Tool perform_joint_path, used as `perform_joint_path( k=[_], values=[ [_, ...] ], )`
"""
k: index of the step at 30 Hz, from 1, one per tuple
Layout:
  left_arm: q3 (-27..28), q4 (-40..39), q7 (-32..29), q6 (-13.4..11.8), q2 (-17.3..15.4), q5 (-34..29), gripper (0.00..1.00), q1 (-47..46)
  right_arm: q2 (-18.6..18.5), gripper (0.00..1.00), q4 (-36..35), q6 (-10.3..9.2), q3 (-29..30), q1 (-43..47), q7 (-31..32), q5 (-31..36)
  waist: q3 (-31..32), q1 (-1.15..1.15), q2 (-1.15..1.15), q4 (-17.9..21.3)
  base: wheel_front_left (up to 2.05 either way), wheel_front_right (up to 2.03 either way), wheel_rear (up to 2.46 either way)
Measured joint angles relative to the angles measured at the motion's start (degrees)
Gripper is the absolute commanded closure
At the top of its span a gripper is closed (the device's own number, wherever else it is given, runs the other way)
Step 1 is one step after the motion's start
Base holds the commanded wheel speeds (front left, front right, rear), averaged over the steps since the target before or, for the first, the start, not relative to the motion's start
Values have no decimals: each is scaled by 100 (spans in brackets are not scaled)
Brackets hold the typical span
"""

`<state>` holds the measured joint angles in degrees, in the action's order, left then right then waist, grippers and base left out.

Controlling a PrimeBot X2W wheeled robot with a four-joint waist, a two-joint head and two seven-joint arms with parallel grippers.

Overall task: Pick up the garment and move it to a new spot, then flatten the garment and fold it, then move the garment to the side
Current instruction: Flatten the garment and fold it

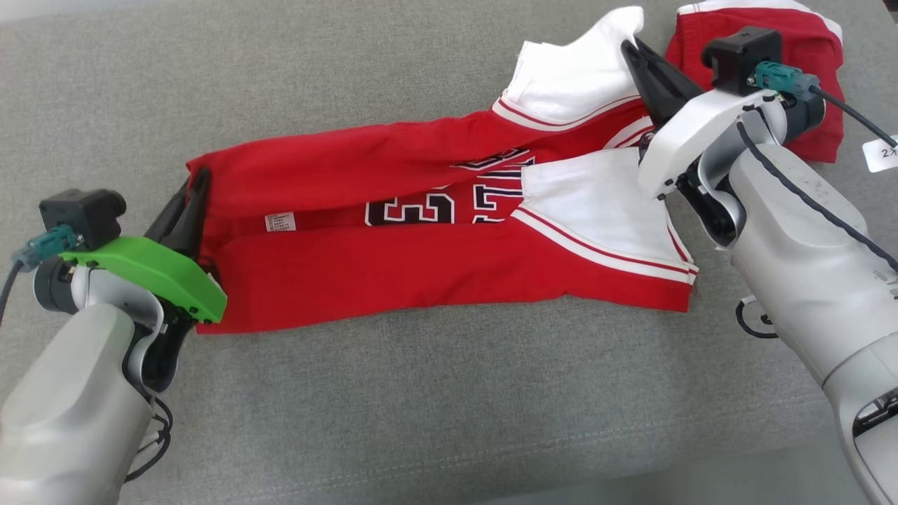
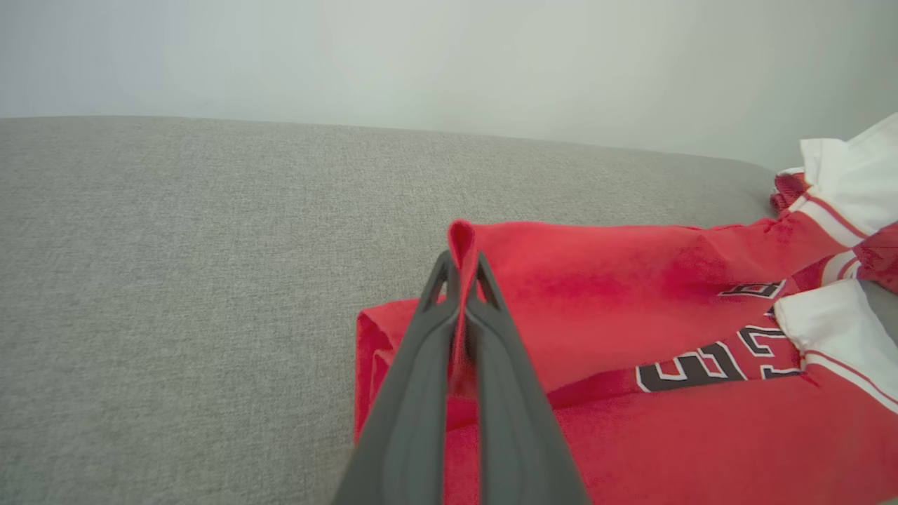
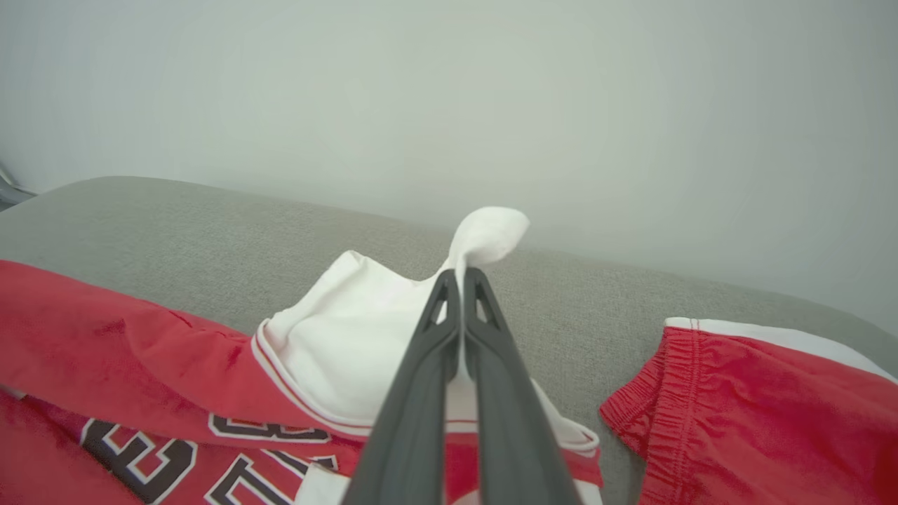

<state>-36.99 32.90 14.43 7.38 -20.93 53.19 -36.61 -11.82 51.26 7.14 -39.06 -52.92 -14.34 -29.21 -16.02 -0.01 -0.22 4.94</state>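
Surface (image 1: 421, 421): grey woven cloth, flat, with a stitched seam near the front.
Jersey (image 1: 393, 280): lies across the surface's middle; soft red knit, white sleeves, striped trim, black-and-white lettering; long sides folded inward.
Shorts (image 1: 814, 42): red, white band, just beyond the sleeve end.
Right gripper (image 1: 633, 48): clamped on the far white sleeve, which is raised in a peak.
Left gripper (image 1: 200, 184): pinched tight on the red hem corner.
Tag (image 1: 882, 153): small, white, right edge.

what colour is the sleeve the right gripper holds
White sleeve, edged with red stripes; clearest in the right wrist view.
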Motion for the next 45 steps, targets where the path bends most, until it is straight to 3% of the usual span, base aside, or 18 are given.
perform_joint_path(
  k=[12,22,28,35,40,45],
  values=[
    [229,-11,0,1,-3,-129,100,112,-307,100,-824,0,114,405,-1,-129,-67,0,0,14,0,0,0],
    [-268,160,0,1,-9,-554,100,-545,-358,100,-1184,0,234,440,-1,-279,-218,0,0,89,0,0,0],
    [-416,367,-439,1,-207,-506,100,-1165,-280,100,-1106,0,69,273,-1,-370,-406,0,0,187,0,0,0],
    [-688,323,-1116,1,-619,-394,100,-1944,-37,100,-942,0,-4,-588,3,-563,-729,0,0,365,0,0,0],
    [-859,112,-1259,1,-756,-290,100,-2323,113,100,-811,0,-9,-979,9,-610,-983,0,0,526,0,0,0],
    [-1426,-246,-1067,1,-864,-450,100,-2421,101,100,-716,0,-57,-1004,7,-606,-1191,1,0,657,0,0,0]
  ],
)
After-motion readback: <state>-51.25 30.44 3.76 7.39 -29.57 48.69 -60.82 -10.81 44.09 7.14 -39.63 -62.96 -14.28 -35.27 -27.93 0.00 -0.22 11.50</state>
